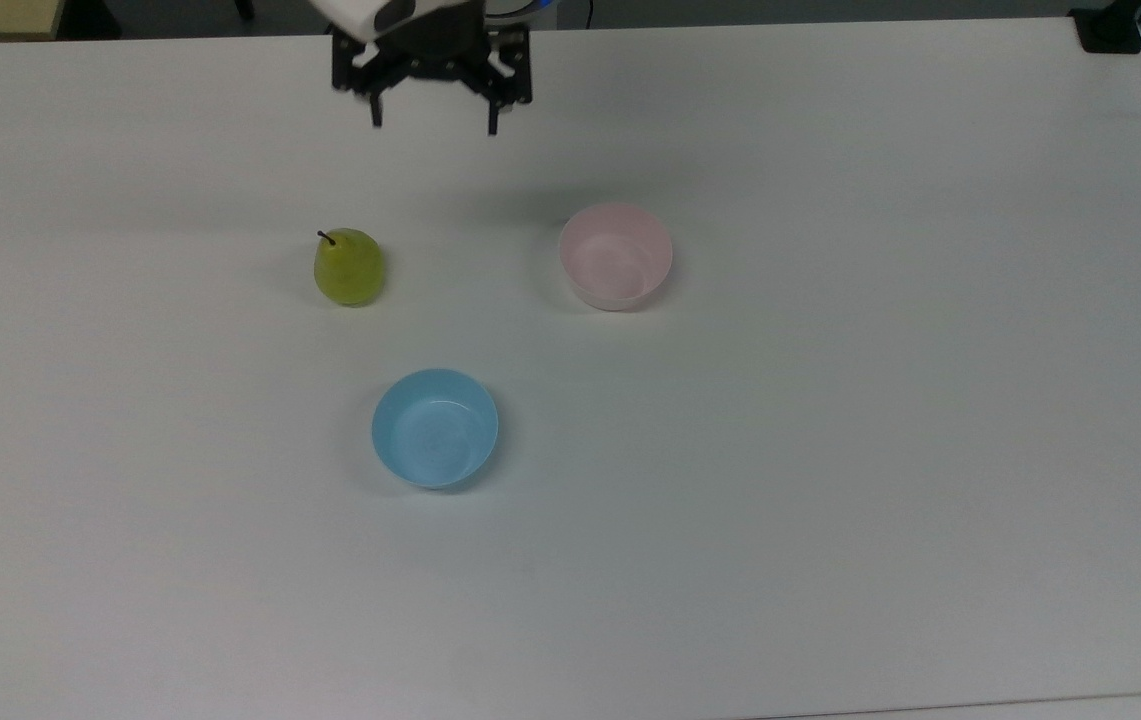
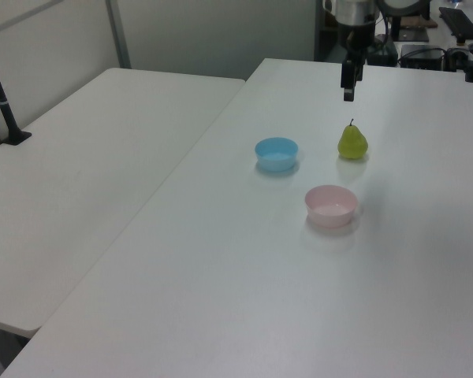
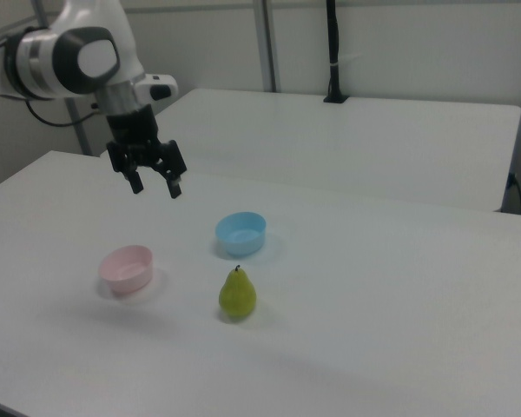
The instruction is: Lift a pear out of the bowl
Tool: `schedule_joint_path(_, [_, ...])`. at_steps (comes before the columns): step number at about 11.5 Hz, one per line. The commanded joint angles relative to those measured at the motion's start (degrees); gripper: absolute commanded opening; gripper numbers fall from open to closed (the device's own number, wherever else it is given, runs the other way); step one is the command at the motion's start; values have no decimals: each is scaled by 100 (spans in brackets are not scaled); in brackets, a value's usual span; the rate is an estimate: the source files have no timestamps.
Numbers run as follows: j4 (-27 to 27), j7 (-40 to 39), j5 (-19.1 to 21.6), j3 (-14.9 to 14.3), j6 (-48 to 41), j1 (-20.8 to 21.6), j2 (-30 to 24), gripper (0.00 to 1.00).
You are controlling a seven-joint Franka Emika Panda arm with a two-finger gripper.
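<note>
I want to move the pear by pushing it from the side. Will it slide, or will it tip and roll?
The pear stands upright on the table, stem up, on a rounded base, so a push would probably tip it. Lying down, it would likely roll in a curve, since its top is narrower. Its smooth skin may slip.

Arm: white Franka arm (image 3: 78, 54) with dark joint covers; in the right view it comes in from the right view's left, the last link turned downward.
Wrist: black mount below the white link, a cable running beside it.
Claw (image 1: 432, 122) (image 2: 348, 96) (image 3: 155, 186): hangs in the air, pointing down, holding nothing.
Fingers (image 1: 492, 118) (image 3: 175, 185): two black ones, spread wide apart, tips free.
Height: well above the counter (image 1: 830, 450).
</note>
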Motion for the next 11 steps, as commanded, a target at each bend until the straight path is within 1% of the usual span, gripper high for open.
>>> schedule_joint_path(1, [154,518,53,-36,-353,169,-236,100])
schedule_joint_path(3, [329,466,334,-36,-694,169,-342,100])
schedule_joint_path(11, [365,439,256,-44,-696,160,-272,100])
